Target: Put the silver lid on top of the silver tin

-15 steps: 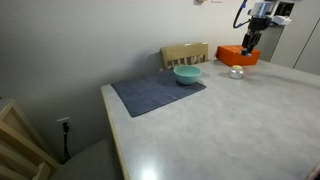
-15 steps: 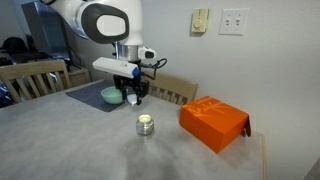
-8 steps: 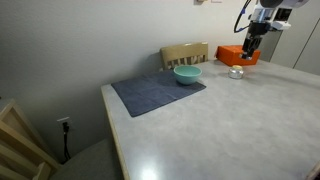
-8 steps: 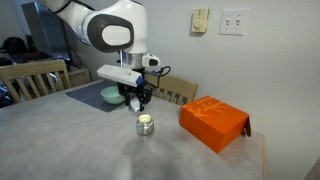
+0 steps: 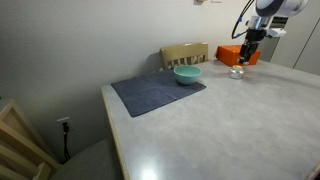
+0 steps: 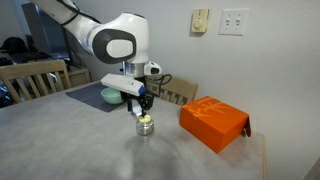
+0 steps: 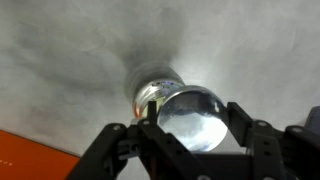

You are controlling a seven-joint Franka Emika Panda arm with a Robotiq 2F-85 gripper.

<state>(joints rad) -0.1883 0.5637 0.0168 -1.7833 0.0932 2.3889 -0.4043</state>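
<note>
Since the earlier frames my gripper (image 5: 243,60) has slid over toward the silver tin (image 5: 236,72) and dropped; in an exterior view it hangs just above the tin, with the orange box (image 5: 240,53) just behind and the teal bowl (image 5: 187,74) on its grey mat (image 5: 150,96) well to the left; in an exterior view the gripper (image 6: 143,106) is over the tin (image 6: 145,124), box (image 6: 213,122) near on the right, bowl (image 6: 111,95) far left; in the wrist view my fingers (image 7: 236,118) pinch the silver lid (image 7: 195,115) by its edges; the tin (image 7: 150,90) lies on the table beyond, partly hidden by the lid.
</note>
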